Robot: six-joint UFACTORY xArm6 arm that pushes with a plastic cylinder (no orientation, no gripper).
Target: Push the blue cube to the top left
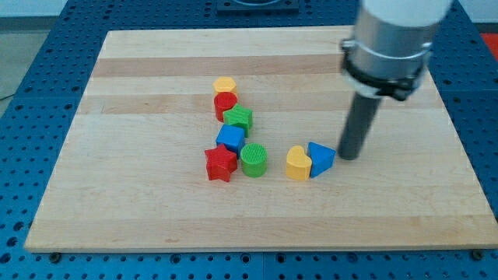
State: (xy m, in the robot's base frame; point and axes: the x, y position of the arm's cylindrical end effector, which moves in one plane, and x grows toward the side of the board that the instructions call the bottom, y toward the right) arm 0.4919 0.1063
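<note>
Only the blue cube's lower edge partly hides behind neighbours; my tip [349, 158] shows.

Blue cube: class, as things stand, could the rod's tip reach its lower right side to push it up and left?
Probably not directly. My tip sits right of the blue triangle; the green cylinder and red star crowd the blue cube from below, so I'd go around.

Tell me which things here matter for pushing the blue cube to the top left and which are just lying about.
In the job: blue cube; my tip, off to the view's right of it, beside the blue triangle.

Lying about: yellow hexagon, red cylinder, green star, red star, green cylinder, yellow heart, blue triangle.
</note>
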